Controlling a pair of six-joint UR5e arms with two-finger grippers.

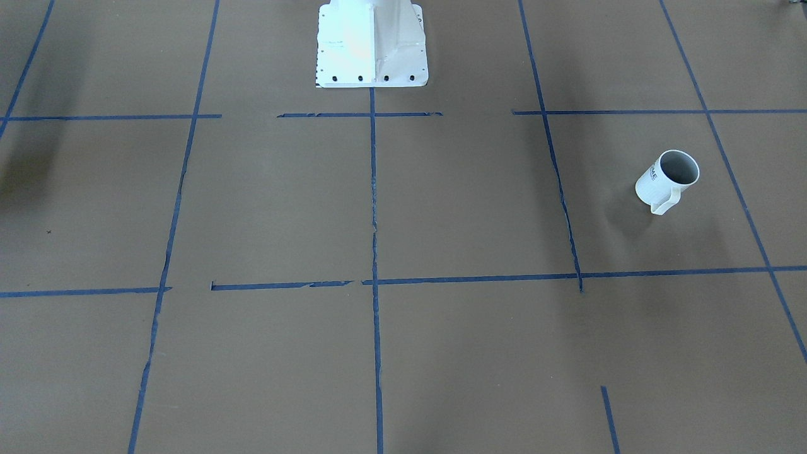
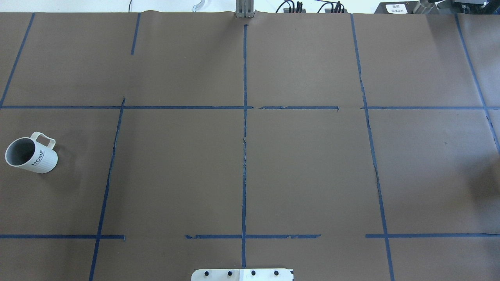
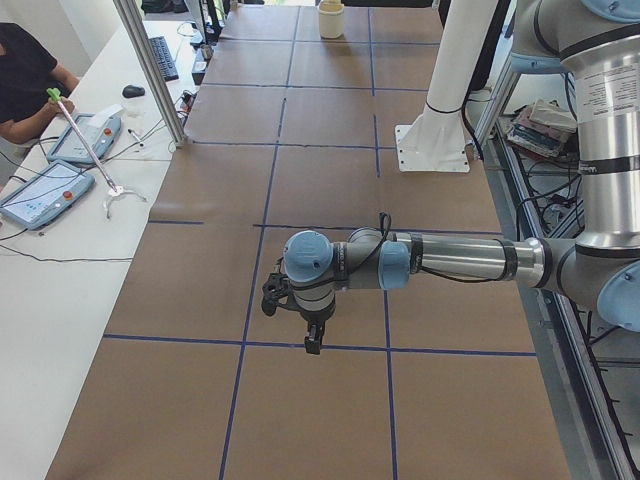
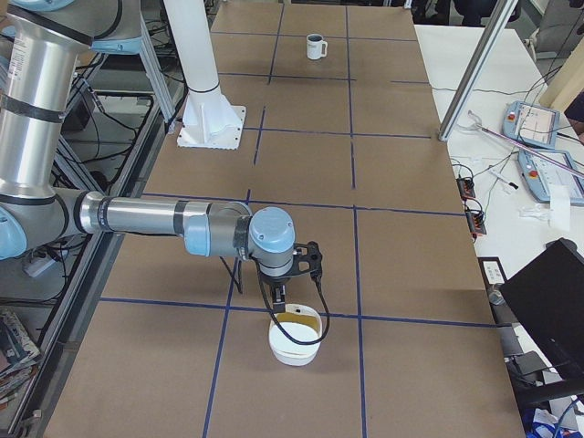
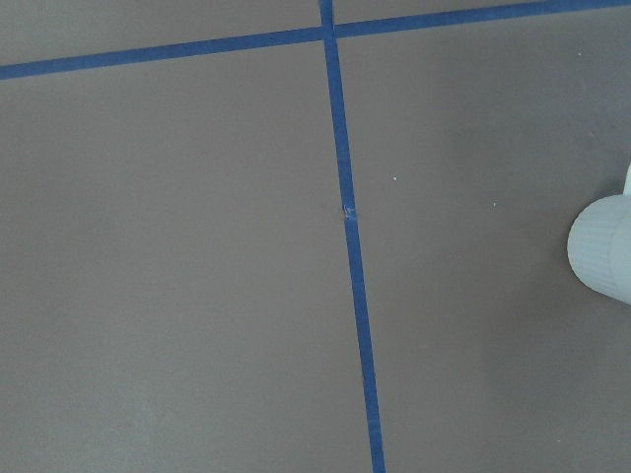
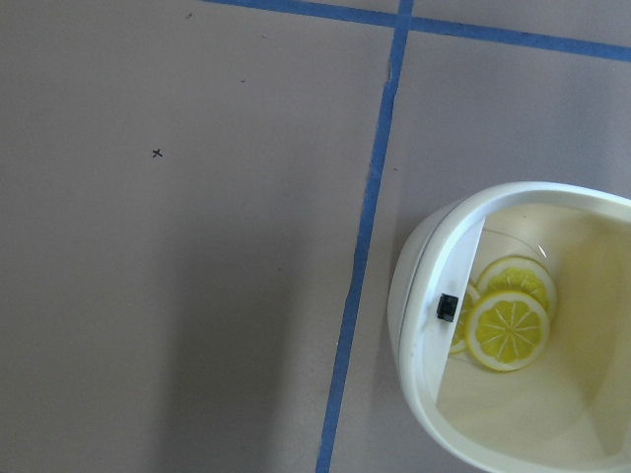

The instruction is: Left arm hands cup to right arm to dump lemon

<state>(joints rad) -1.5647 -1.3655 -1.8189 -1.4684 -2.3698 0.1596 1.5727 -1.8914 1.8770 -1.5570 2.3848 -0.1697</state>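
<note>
The cup [image 1: 668,180] is set upright on the worktop [image 1: 441,208] at the robot's left, lemon slices [image 6: 508,330] are held in a white bowl [image 6: 419,286], and whether the left gripper [image 3: 310,335] or right gripper [image 4: 281,294] is apart cannot be told.

table [image 2: 312,175] — brown paper, blue tape grid [image 2: 244,156] | white pedestal [image 1: 372,44] | white bowl [image 4: 291,358] | tablet [image 3: 45,192] — side bench

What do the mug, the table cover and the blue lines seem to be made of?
The mug: probably ceramic, white and finely ribbed outside, matte grey inside; plastic is possible. The table cover: looks like matte brown paper, as its sheets show seams and slight wrinkles. The blue lines: likely adhesive tape, torn in places.
</note>
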